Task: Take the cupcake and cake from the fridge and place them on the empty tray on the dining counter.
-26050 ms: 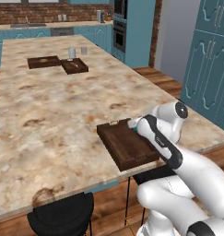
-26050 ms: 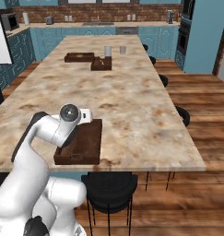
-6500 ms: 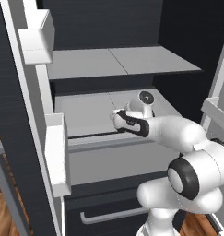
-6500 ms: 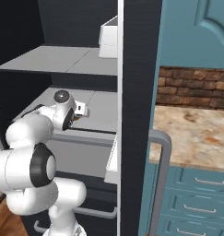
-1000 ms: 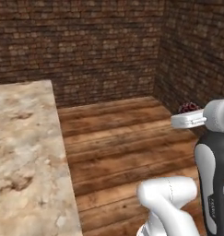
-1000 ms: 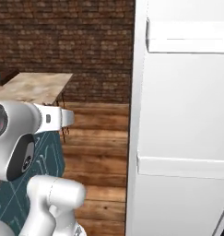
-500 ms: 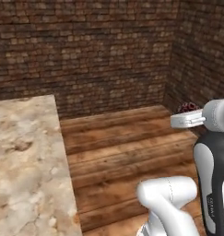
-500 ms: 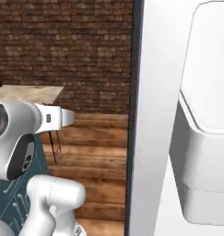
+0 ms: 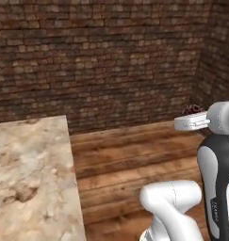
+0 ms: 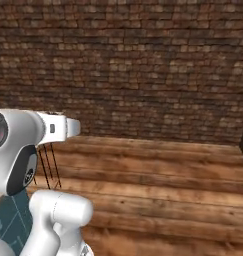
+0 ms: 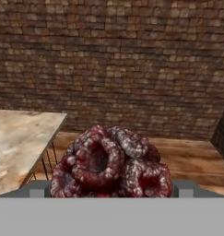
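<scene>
At the left of the left base view the beige marble desk [image 9: 28, 179] runs off the bottom and left edges, with bare wooden floor [image 9: 130, 155] beside it and a brick wall [image 9: 97, 56] behind. Further right the white arm [image 9: 215, 160] rises from the lower right corner, its upper link upright and its wrist bent level, so the hand reaches leftward at about mid-height over the floor, well apart from the desk. In the right base view the same hand juts rightward from the big round joint at the left edge, level with the floor boards behind it. The pincer [image 11: 111, 186] stands wide, its two dark tips at either side of the cake [image 11: 111, 163], which sits between them and bulges above them in the hand view; from the left base view only the cake's dark reddish top [image 9: 192, 110] peeks over the white hand. Whether the tips actually press the cake's sides cannot be told, since the lower part of the cake and the finger pads are cut off at the bottom of the hand view. The desk's corner [image 11: 21, 143] lies to the cake's left there, with thin black stool legs [image 11: 49, 159] under it.
</scene>
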Robot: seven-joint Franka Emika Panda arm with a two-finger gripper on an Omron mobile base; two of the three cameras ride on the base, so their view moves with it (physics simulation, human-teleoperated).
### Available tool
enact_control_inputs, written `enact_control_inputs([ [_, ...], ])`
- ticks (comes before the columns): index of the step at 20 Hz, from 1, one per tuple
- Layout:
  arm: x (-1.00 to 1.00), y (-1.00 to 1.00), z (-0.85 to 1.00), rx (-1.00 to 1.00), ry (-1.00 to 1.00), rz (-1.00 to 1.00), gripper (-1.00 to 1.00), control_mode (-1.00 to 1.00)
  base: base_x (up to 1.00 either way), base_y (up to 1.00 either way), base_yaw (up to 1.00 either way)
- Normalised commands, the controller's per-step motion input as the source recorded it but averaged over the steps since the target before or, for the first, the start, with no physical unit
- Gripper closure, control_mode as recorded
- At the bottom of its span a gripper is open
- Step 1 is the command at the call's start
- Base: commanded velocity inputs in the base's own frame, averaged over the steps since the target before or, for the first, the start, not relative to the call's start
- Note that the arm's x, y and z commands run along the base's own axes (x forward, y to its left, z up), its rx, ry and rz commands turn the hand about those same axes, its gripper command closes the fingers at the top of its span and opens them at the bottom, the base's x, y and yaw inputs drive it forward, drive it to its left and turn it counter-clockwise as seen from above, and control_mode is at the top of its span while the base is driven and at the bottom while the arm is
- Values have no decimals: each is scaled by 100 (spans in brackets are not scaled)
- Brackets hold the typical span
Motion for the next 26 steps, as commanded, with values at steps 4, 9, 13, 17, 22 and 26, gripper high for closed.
enact_control_inputs([
  [4,0,0,0,0,0,0,100,100,100,0,38],
  [9,0,0,0,0,0,0,100,100,100,-15,41],
  [13,0,0,0,0,0,0,100,100,100,-72,21],
  [17,0,0,0,0,0,0,100,100,100,-85,9],
  [22,0,0,0,0,0,0,100,100,100,-47,25],
  [26,0,0,0,0,0,0,100,100,100,-26,60],
])
